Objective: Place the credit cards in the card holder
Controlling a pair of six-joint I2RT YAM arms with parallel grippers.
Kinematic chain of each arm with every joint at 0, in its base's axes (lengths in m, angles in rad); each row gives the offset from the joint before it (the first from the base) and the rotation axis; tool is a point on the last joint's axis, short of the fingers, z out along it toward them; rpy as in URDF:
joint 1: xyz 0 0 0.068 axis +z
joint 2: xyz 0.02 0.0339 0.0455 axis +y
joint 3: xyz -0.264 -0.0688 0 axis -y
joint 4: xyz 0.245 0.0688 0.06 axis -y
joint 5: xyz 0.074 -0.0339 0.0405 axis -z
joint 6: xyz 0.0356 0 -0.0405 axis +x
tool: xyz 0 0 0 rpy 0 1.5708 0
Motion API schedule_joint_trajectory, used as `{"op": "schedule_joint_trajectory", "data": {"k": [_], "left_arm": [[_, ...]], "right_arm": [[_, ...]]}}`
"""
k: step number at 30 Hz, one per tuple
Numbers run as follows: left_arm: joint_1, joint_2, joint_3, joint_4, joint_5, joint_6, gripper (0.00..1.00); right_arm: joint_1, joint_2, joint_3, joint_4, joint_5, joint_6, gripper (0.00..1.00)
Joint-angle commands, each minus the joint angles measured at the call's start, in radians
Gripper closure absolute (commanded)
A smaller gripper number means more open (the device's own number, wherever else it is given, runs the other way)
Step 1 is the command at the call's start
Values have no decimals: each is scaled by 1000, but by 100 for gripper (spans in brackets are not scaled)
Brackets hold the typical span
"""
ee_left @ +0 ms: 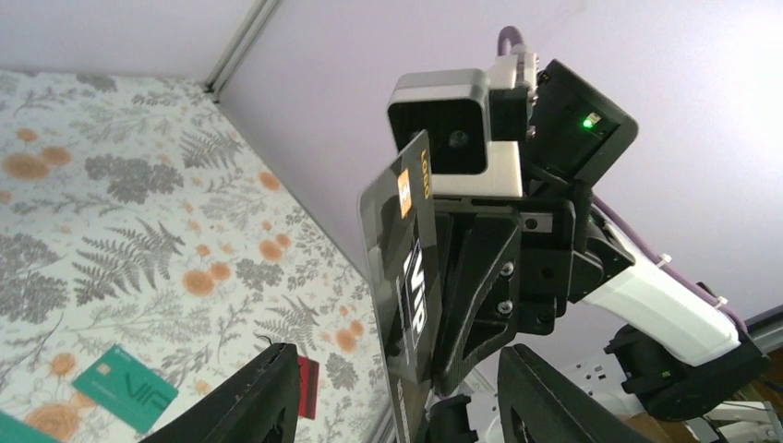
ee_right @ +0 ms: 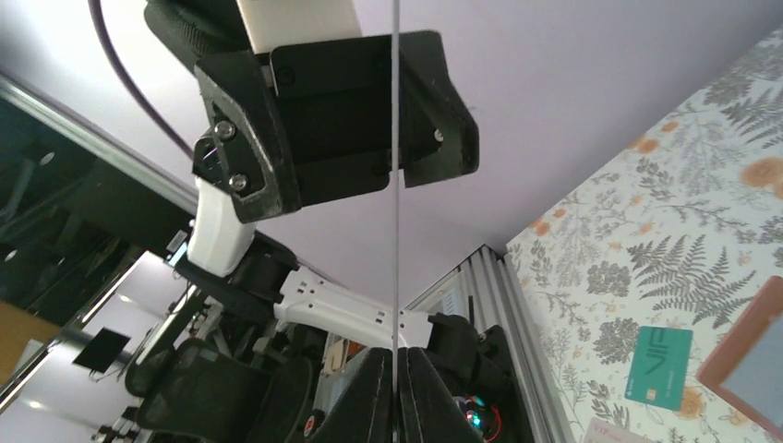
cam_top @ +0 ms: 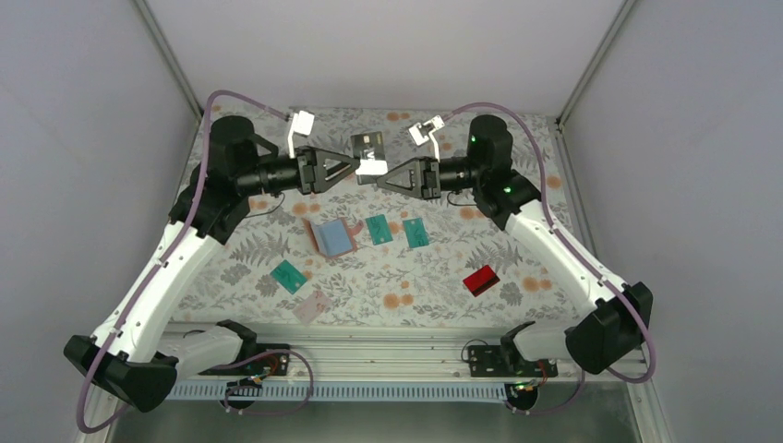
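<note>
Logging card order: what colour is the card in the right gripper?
Black card, white lettering; clearest in the left wrist view.

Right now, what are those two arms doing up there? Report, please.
Right gripper shut on black card, held aloft. Left gripper open, jaws straddling it. Card holder on table, five cards loose nearby. Nothing in the way.

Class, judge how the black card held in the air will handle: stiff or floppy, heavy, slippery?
Probably stiff: the black card stands straight though the right gripper pinches only one end. Likely light: edge-on it is a hairline. Its smooth face may slip.
</note>
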Motion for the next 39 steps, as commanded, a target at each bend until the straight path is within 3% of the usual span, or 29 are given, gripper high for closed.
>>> {"op": "schedule_joint_trajectory", "data": {"k": [1, 18, 19, 23, 26, 31, 39], "left_arm": [[5, 0, 16, 93, 43, -44, 48], [4, 74, 16, 170, 124, -76, 97], [4, 79, 16, 168, 120, -76, 97], [5, 116, 63, 5, -28, -23, 98], [4, 164, 86, -141, -188, 7, 98], [-5, 213, -7, -171, -247, -46, 98], [-62, 369, -9, -324, -395, -87, 98]], "right_arm": [[-8, 12, 42, 52, -98, -8, 96], [-6, 93, 114, 40, -137, -46, 96], [-5, 100, 121, 17, -132, -61, 94], [-22, 162, 188, -209, -8, -172, 48], [-56, 176, 155, -293, 105, -207, 37], [-62, 216, 109, -438, 263, -308, 33], [-45, 388, 104, -577, 477, -365, 36]]}}
